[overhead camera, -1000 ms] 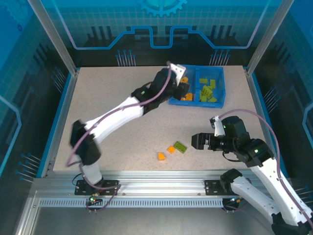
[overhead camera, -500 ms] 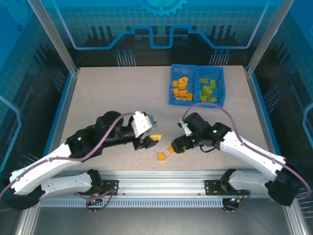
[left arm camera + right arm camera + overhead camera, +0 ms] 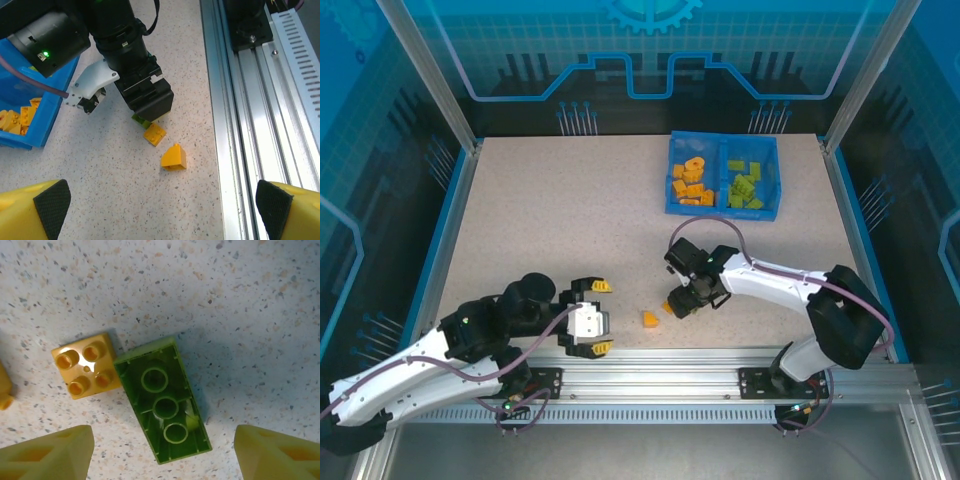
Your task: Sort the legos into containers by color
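A lime-green brick (image 3: pixel 165 402) lies upside down on the table, touching an orange 2x2 brick (image 3: pixel 86 365). My right gripper (image 3: pixel 162 460) is open right above them, its fingers either side of the green brick's near end. An orange wedge brick (image 3: pixel 649 319) lies just left of the right gripper (image 3: pixel 686 299). My left gripper (image 3: pixel 603 317) is open and holds nothing, left of the wedge (image 3: pixel 172 157) and facing it. The blue tray (image 3: pixel 723 209) stands at the back, with orange bricks (image 3: pixel 690 183) in its left compartment and green bricks (image 3: pixel 747 187) in its right one.
The aluminium rail (image 3: pixel 650 385) runs along the near table edge, close in front of the wedge. Blue side walls (image 3: pixel 445 235) bound the table. From the left wrist, the right arm's black wrist (image 3: pixel 125 55) stands over the orange 2x2 brick (image 3: pixel 154 134).
My left arm came back from the tray to the near left, its gripper now open and short of the wedge. My right gripper swung left and came down over the green brick.
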Controlling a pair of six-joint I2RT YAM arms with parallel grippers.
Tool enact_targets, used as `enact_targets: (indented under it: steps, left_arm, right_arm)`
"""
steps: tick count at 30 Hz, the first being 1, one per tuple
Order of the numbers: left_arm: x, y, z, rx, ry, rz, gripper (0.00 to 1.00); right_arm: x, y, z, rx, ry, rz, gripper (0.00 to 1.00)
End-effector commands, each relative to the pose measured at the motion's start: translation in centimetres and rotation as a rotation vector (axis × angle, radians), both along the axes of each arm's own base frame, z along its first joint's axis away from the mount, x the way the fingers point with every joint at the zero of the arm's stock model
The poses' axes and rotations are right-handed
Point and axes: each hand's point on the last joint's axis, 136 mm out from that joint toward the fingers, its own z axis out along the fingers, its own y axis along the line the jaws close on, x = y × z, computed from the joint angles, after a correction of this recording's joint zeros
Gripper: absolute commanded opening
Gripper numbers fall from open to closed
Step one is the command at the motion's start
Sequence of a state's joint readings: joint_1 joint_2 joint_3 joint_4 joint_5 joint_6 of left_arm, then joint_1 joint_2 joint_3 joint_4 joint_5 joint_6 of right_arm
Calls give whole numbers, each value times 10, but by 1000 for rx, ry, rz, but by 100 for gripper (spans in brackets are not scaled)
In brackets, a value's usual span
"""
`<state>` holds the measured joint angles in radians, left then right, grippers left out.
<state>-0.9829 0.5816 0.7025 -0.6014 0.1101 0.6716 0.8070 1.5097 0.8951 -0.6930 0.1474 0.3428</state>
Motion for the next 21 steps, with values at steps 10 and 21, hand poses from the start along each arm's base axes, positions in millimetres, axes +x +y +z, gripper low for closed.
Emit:
enact_targets:
  steps: [10,21]
  left_arm:
    - [9,0,-11,9,-98,2,99]
    - [24,5,3,-34,-165,86,99]
  right_arm:
    - [1,1,-31,-64,31,-54,36]
    - [31,-4,64,147,-248,-183,25]
